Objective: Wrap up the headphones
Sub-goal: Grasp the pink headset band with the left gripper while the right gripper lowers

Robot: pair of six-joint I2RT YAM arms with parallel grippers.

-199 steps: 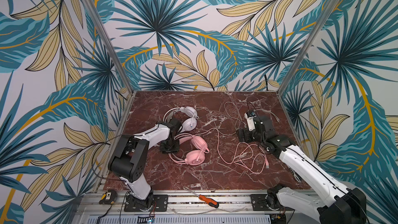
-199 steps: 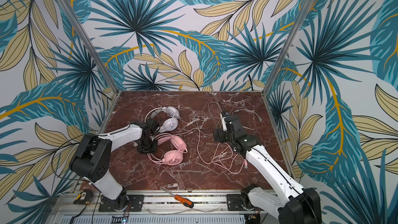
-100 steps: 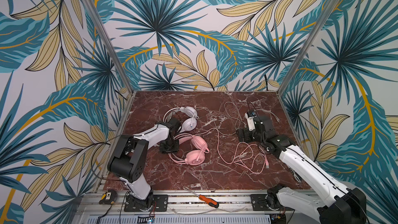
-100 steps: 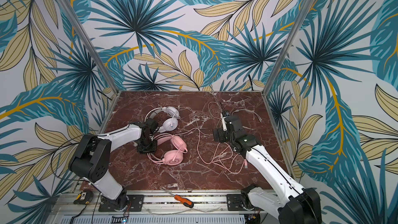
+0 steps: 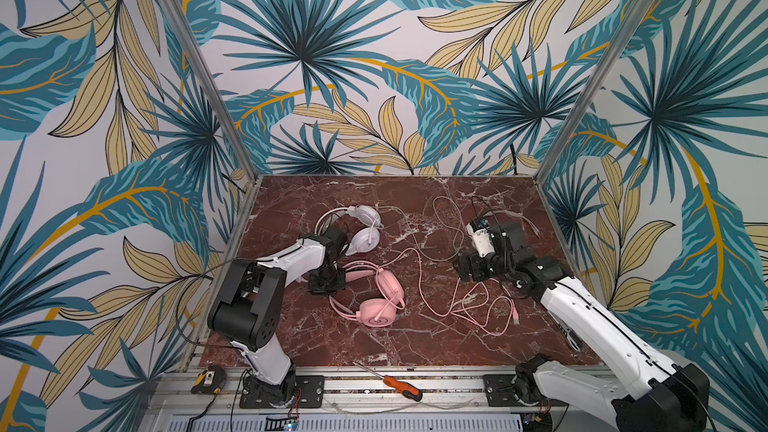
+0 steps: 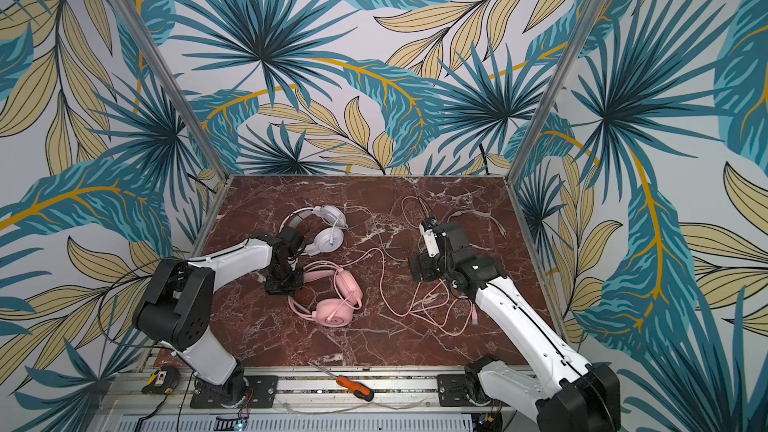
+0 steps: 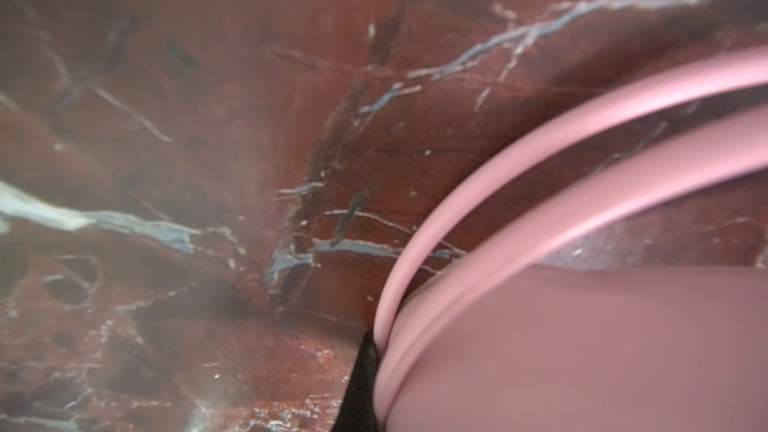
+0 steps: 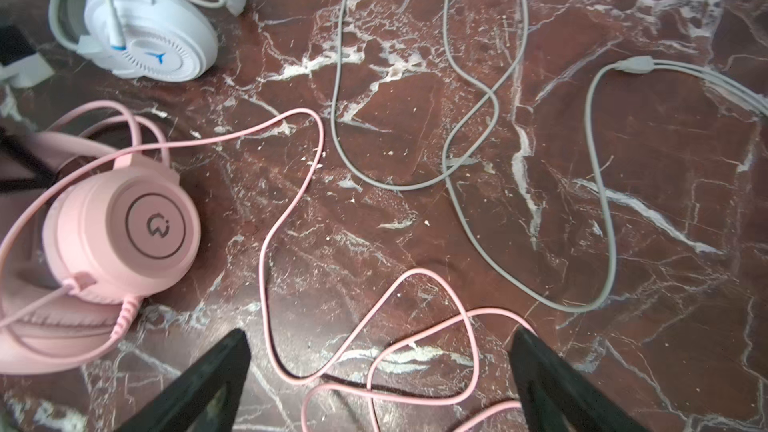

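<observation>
left hand (image 5: 328, 284): pinching pink headset band (image 7: 602, 347); i fear slip.
right hand (image 8: 378, 332): spread above pink cable (image 8: 261, 272); loops may snag.

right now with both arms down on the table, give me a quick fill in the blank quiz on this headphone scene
1. The left tool is shut on the pink padded headset at its ____.
2. The right tool stands ____ near the loose pink cable.
3. The white padded headset lies ____ back on the red marble table than the pink one.
4. The slim metal-shafted screwdriver at the front has an ____ handle.

Missing words: headband; open; farther; orange.
</observation>
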